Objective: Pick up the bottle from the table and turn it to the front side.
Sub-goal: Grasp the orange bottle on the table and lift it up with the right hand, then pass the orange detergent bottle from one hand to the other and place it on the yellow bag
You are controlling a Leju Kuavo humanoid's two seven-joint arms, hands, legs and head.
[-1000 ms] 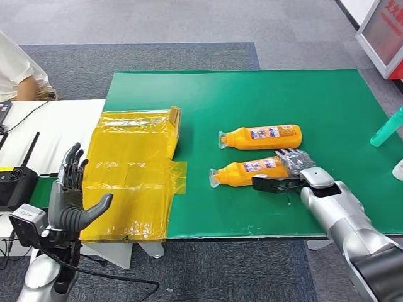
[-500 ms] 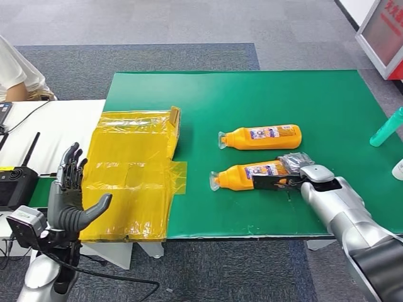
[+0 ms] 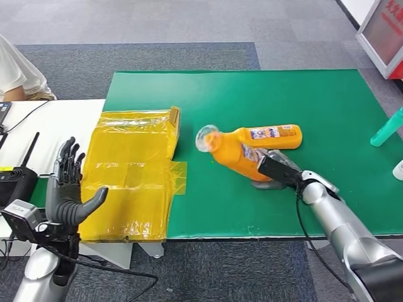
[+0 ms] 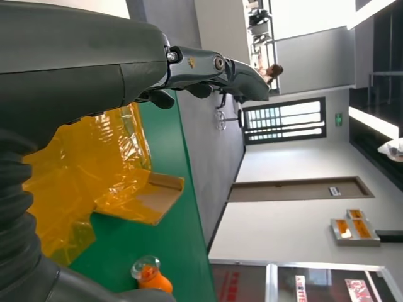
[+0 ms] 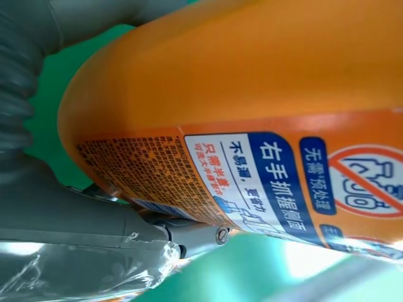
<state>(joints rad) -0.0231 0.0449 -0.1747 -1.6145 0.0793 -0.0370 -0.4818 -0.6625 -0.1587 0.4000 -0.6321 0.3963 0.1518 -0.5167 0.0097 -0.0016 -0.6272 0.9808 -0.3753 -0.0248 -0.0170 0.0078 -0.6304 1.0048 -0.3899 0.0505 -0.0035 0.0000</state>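
Gripping the base of the orange bottle (image 3: 231, 152), my right robot hand (image 3: 277, 171) holds it tilted above the green counter (image 3: 304, 100), cap end raised. My left robot hand (image 3: 67, 189) hangs spread, holding nothing. Beyond lies a second bottle (image 3: 273, 136).

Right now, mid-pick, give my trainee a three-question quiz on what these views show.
1. True or false: the right hand holds an orange bottle with its cap end tilted up off the green mat.
2. The left hand is: A) gripping the yellow bag; B) holding nothing, fingers apart; C) pressing on the second bottle.
3. Fill in: the second orange bottle lies flat on the ____ mat.

Key: 1 true; 2 B; 3 green.
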